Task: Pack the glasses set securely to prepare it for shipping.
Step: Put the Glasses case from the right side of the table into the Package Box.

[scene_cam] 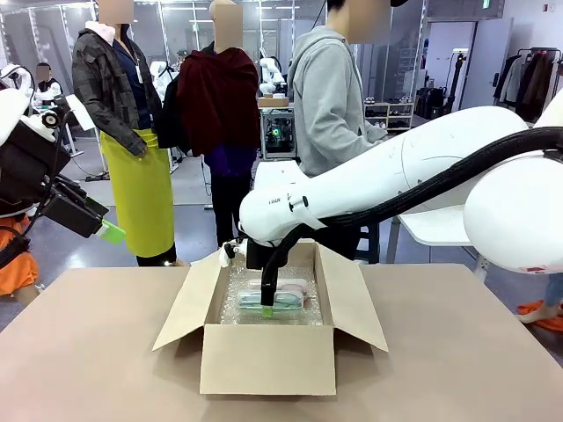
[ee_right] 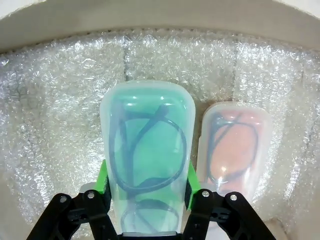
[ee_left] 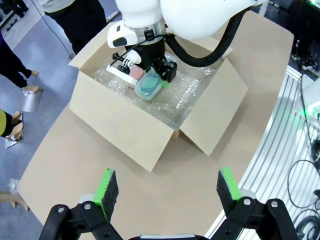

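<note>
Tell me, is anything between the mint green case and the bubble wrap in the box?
Nothing visible. The right gripper is releasing the mint green case on bare bubble wrap; the pink case lies beside it, not under it, and the box flaps stand open.

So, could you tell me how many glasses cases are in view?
2. The mint green case is being released by the right gripper on the bubble wrap inside the cardboard box; the pale pink case lies beside it. None appears hidden.
</note>
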Robot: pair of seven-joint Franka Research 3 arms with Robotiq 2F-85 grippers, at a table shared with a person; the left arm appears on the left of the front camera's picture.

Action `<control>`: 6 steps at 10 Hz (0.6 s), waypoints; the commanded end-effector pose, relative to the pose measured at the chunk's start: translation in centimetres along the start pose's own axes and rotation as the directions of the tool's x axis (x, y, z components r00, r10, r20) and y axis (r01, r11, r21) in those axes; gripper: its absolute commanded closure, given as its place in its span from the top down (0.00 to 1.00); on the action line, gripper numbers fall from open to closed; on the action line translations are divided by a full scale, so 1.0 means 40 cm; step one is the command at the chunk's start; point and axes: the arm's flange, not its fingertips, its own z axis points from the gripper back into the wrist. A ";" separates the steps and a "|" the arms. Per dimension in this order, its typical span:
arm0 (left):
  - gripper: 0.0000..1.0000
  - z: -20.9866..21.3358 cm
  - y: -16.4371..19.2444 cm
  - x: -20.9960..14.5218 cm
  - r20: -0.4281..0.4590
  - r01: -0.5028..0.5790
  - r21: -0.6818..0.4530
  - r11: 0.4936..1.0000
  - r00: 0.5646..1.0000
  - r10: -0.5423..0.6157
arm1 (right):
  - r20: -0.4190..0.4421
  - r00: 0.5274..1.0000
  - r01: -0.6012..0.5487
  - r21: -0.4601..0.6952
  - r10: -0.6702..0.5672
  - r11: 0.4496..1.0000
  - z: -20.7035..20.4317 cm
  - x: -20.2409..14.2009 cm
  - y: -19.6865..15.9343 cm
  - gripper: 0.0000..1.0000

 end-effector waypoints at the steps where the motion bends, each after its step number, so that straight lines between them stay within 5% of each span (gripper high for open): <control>1: 1.00 0.003 0.000 -0.001 0.007 0.004 -0.003 1.000 1.000 -0.004 | 0.023 1.000 0.011 -0.010 -0.011 1.000 0.002 0.004 0.012 0.96; 6: 1.00 0.003 0.000 -0.001 0.007 0.004 -0.003 1.000 1.000 -0.004 | 0.007 1.000 0.003 -0.010 -0.003 1.000 0.006 0.000 0.015 1.00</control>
